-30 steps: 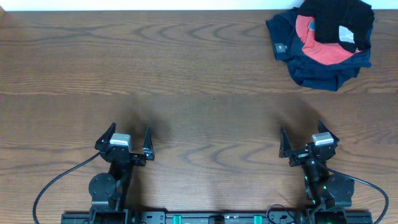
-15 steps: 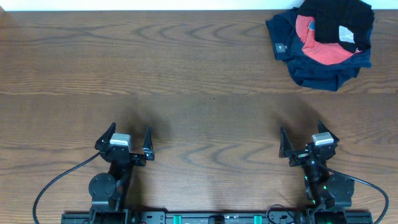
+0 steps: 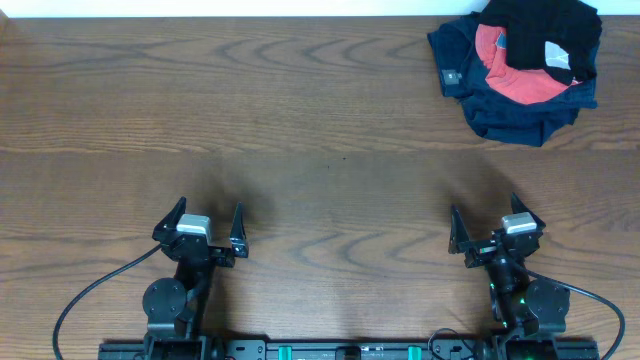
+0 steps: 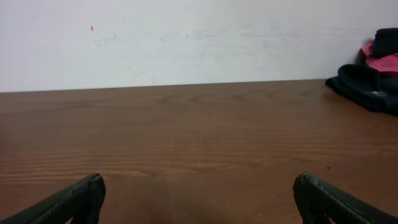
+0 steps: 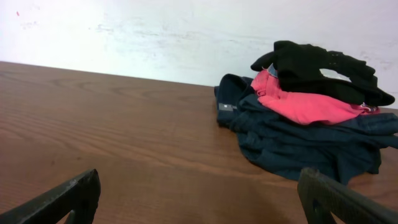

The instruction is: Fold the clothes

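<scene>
Nothing has moved since the earlier frames: both of your grippers and the clothing stand exactly where they stood. Your left gripper [image 3: 210, 208] sits raised over the near left of the table [image 3: 320, 150], its jaws spread wide with nothing between them. Its wrist view shows only bare wood ahead of the fingertips. Your right gripper [image 3: 484, 208] sits at the near right, likewise spread wide and empty. The black garment [image 3: 545, 28] lies bunched and unfolded in the far right corner of the table, well apart from both grippers. It rests on top of a red shirt [image 3: 520, 82], which in turn lies on a navy blue garment [image 3: 500, 110] spread beneath it. In the right wrist view these three stand ahead and to the right of the gripper. In the left wrist view only their edge shows at the far right, against a white wall [image 4: 186, 37].
</scene>
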